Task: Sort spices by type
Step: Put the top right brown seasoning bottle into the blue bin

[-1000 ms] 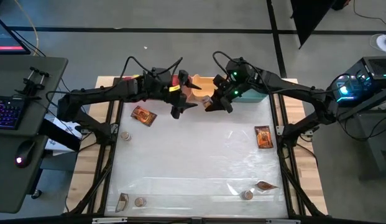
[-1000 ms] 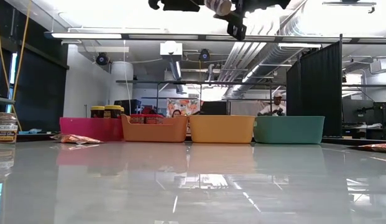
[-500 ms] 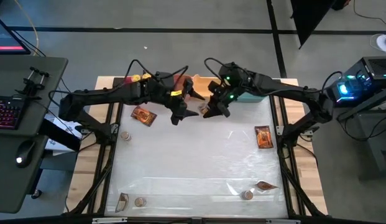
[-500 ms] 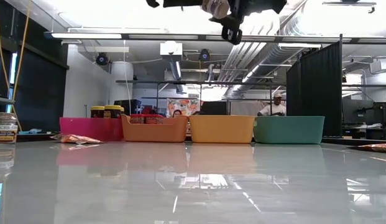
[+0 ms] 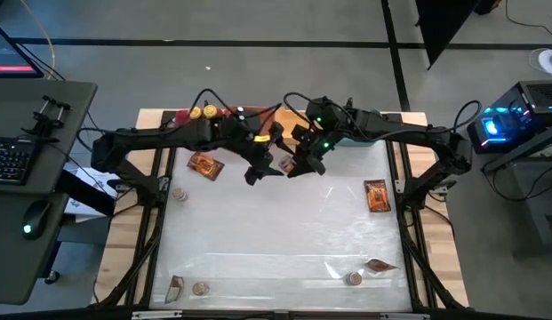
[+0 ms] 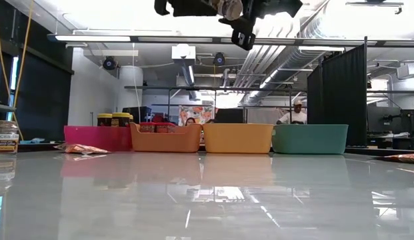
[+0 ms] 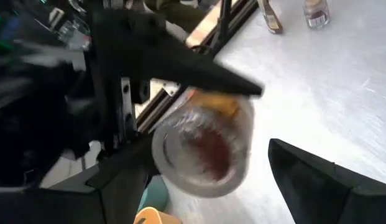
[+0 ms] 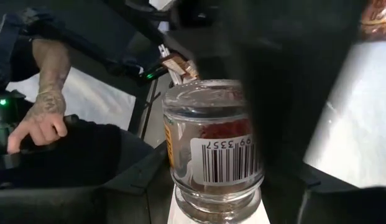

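Note:
A small glass jar (image 8: 211, 146) with red-brown spice and a barcode label is held high over the table's far middle by my right gripper (image 5: 299, 165), which is shut on it. My left gripper (image 5: 263, 169) faces it, open. In the left wrist view the jar's round glass base (image 7: 202, 152) shows between the left gripper's two fingers, with a clear gap to one finger (image 7: 311, 180). In the low view both grippers and the jar (image 6: 231, 8) hang at the picture's top. My right gripper pinches the jar's glass side (image 8: 252, 146) between its two fingers (image 8: 292, 112). The jar lies along the fingers, base pointing away toward the left gripper, lifted well clear of the table. Whether my left gripper touches the jar I cannot tell.
Pink (image 6: 99, 139), orange (image 6: 165, 139), yellow (image 6: 237, 139) and teal (image 6: 309, 139) bins line the far edge. Foil packets (image 5: 204, 165) (image 5: 377, 195) (image 5: 380, 265) and little jars (image 5: 179, 193) (image 5: 200, 288) (image 5: 354, 278) lie scattered. A person's arm (image 8: 46, 106) shows beyond the table.
Both grippers have moved over the table's far middle, coming slightly nearer and lower. The right one has carried the jar toward the table's near side. The left one has moved the same way and lower, staying open, and now stands around the jar's base.

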